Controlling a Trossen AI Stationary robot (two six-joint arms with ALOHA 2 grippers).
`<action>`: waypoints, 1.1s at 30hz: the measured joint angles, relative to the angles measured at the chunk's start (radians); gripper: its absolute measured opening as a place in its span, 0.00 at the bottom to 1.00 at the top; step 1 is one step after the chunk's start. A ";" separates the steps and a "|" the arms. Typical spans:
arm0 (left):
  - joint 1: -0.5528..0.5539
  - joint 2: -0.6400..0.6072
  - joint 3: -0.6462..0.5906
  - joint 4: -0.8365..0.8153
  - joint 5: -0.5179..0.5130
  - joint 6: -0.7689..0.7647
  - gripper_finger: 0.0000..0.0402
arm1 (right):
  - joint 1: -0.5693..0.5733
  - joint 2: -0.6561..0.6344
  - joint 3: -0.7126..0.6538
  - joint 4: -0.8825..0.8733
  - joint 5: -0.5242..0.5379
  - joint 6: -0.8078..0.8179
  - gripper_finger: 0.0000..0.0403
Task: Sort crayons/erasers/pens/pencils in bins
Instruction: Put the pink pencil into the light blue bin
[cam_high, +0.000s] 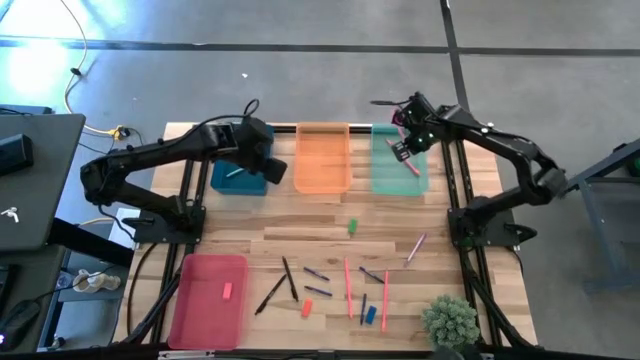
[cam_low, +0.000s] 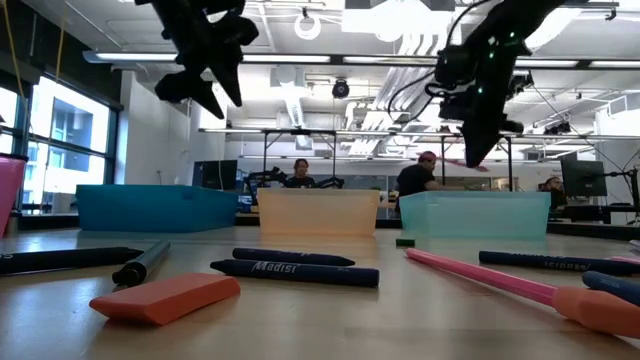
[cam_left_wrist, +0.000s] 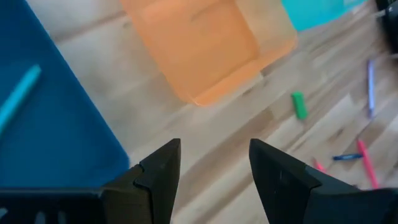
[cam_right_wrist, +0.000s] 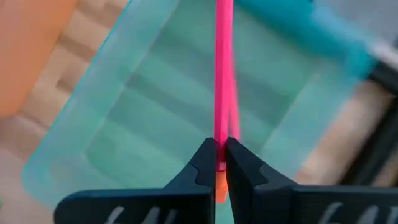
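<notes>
My right gripper (cam_right_wrist: 221, 144) hangs over the translucent mint green bin (cam_high: 385, 178), shut on a long pink-red pencil (cam_right_wrist: 222, 74). My left gripper (cam_left_wrist: 214, 149) is open and holds nothing. It hovers above the table by the right edge of the dark teal-blue bin (cam_high: 232, 181), where a light blue stick (cam_left_wrist: 18, 96) lies. The orange bin (cam_high: 322, 158) stands between those two bins. The pink-red bin (cam_high: 205, 300) at the near left holds a pink eraser (cam_high: 227, 291). Green (cam_high: 352, 227), orange (cam_high: 307, 307) and blue (cam_high: 370, 314) erasers lie on the table among pens, crayons and pencils. My right gripper pinches the pink-red pencil between its two fingers, close to the pencil's orange end (cam_right_wrist: 220, 180). The shaft (cam_right_wrist: 222, 93) runs out to one side, crosswise to the fingers. The pencil is lifted clear, tilted above the inside of the mint green bin.
Two pink-red pencils (cam_high: 348, 285), dark pens (cam_high: 290, 278), blue crayons (cam_high: 318, 291) and a purple crayon (cam_high: 415, 247) lie scattered on the near half of the table. A small green plant (cam_high: 450, 320) stands at the near right corner. People show in the room behind.
</notes>
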 joint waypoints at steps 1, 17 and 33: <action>-0.015 0.000 0.000 0.001 -0.002 -0.032 0.44 | -0.004 0.013 0.000 -0.002 -0.023 -0.003 0.00; -0.224 0.000 0.000 0.000 -0.043 -0.174 0.44 | 0.005 0.120 0.000 -0.074 -0.152 0.030 0.00; -0.320 0.009 0.001 0.008 -0.043 0.120 0.44 | 0.004 0.180 0.000 -0.098 -0.144 0.093 0.07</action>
